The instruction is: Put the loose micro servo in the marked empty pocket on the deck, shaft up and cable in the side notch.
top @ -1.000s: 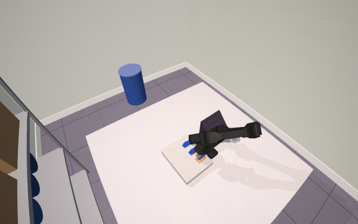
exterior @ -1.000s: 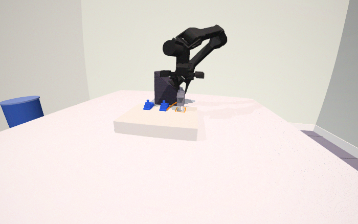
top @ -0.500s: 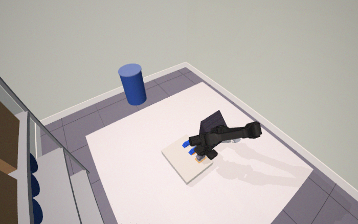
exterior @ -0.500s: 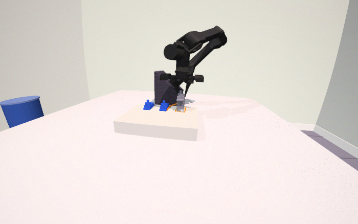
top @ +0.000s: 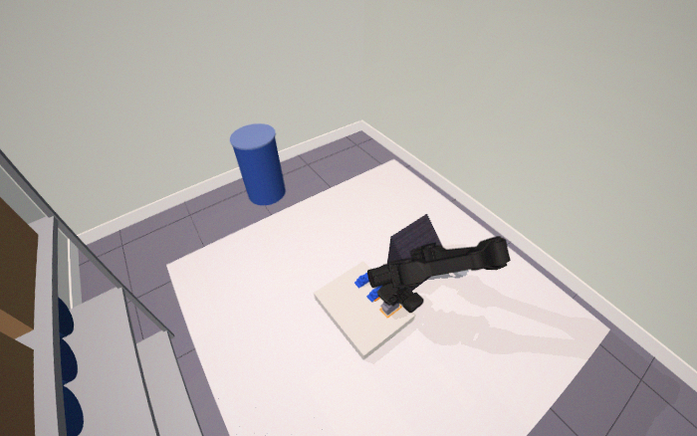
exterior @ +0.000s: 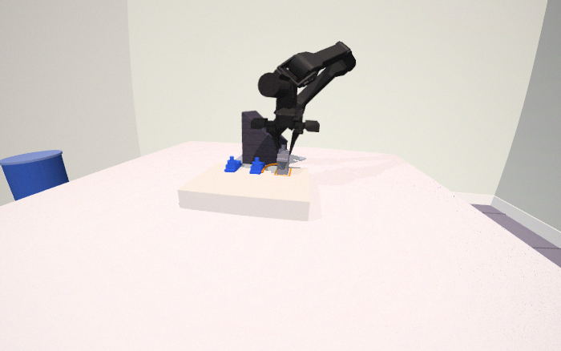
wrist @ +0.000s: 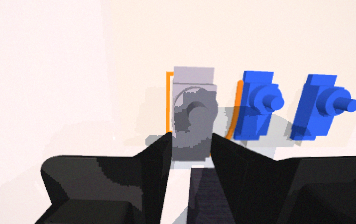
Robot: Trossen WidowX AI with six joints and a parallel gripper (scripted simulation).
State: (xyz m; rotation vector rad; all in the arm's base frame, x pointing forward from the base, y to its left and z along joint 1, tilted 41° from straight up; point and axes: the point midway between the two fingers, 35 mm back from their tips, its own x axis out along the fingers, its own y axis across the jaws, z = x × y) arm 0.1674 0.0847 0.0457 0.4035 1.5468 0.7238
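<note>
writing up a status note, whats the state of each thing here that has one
gripper: shut on the grey servo
grey servo: held upright over the orange-marked pocket, not yet seated
orange-marked pocket: not yet filled
two blue servos: seated in the deck, shafts up
deck: flat on the table

Your arm [exterior: 308,72] is folded high at the elbow, upper link rising to the right, forearm doubling back left and turning straight down at the wrist. From the top view it reaches from far right toward near left. Your gripper [exterior: 285,152] points down, black fingers tapering to narrow tips. The jaws are clamped on the grey micro servo [wrist: 194,117], one finger pressing each side of its body, held partway apart by it.
</note>
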